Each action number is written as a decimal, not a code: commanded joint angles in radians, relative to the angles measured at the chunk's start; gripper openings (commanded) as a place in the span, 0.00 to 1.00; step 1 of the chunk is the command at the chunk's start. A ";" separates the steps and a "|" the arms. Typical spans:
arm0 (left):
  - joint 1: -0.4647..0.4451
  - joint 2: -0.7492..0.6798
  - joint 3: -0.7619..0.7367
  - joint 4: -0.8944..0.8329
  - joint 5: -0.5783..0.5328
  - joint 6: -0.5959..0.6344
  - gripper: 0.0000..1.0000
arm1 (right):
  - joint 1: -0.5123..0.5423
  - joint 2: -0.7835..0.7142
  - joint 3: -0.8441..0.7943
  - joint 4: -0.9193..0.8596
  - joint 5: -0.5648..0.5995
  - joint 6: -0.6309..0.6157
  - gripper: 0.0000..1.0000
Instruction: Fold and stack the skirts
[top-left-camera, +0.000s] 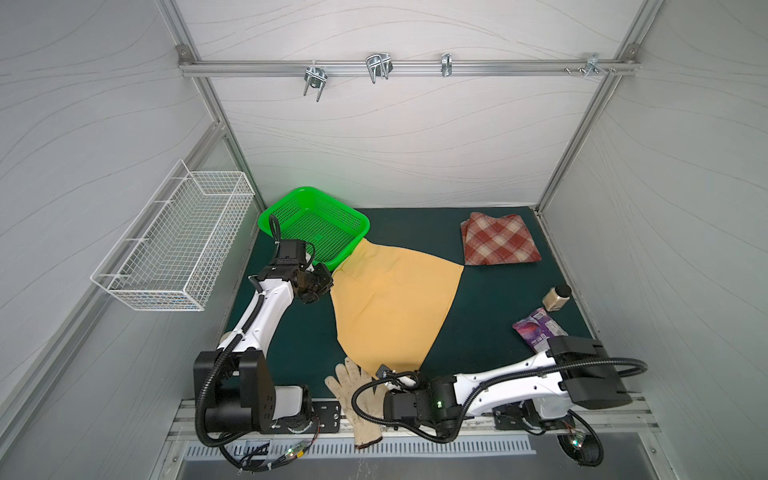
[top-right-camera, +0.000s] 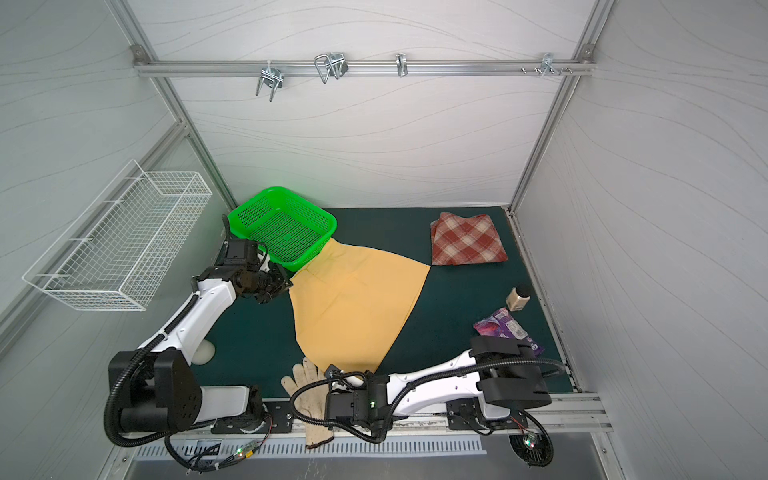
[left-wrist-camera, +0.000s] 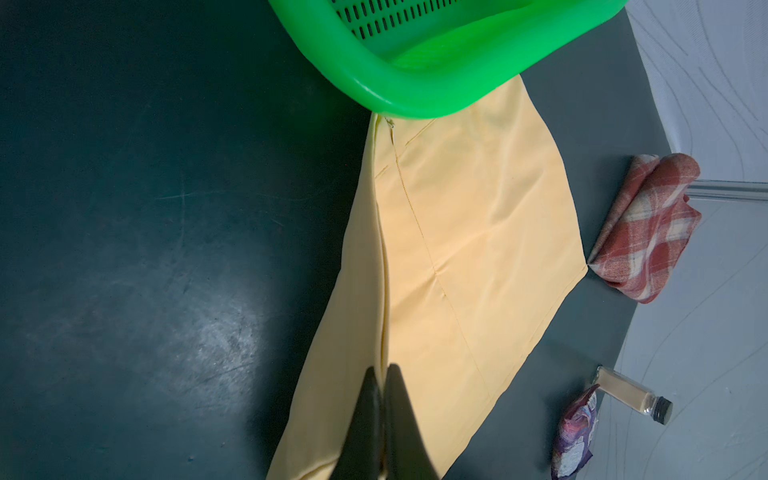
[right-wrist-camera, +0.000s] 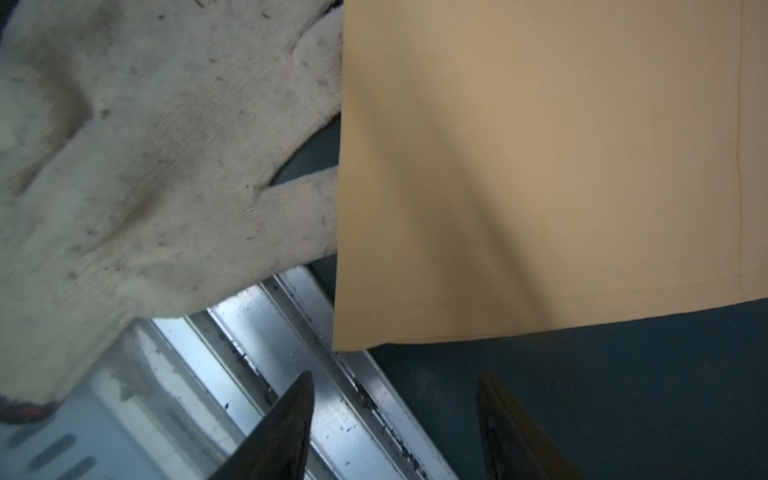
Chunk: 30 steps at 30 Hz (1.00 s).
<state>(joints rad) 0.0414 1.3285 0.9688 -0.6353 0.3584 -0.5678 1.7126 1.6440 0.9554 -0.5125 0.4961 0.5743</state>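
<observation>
- Mustard skirt (top-left-camera: 395, 303) is lying spread centrally in both top views; plaid skirt (top-left-camera: 498, 241) is sitting folded, far right.
- Left wrist: left gripper (left-wrist-camera: 382, 370) is clamping the mustard edge; packet (left-wrist-camera: 575, 432) lettering unreadable.
- Right wrist: right gripper (right-wrist-camera: 395, 376) is gaping, empty.

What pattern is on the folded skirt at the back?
The folded skirt is rust-red and cream plaid, clearest in a top view.

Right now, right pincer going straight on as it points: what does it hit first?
Probably the near hem of the plain mustard-yellow cloth skirt, just ahead of the open right pincer; height unclear.
</observation>
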 joint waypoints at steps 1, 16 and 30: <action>0.006 0.006 0.028 0.030 0.014 0.018 0.00 | 0.016 0.049 0.039 0.001 0.034 0.001 0.62; 0.006 0.011 0.020 0.039 0.022 0.019 0.00 | 0.003 0.173 0.088 -0.009 0.035 0.078 0.43; 0.006 0.013 0.021 0.042 0.021 0.020 0.00 | -0.045 0.137 0.021 0.057 -0.005 0.072 0.31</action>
<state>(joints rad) 0.0414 1.3323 0.9688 -0.6186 0.3729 -0.5602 1.7031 1.7855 1.0145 -0.4519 0.4694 0.6388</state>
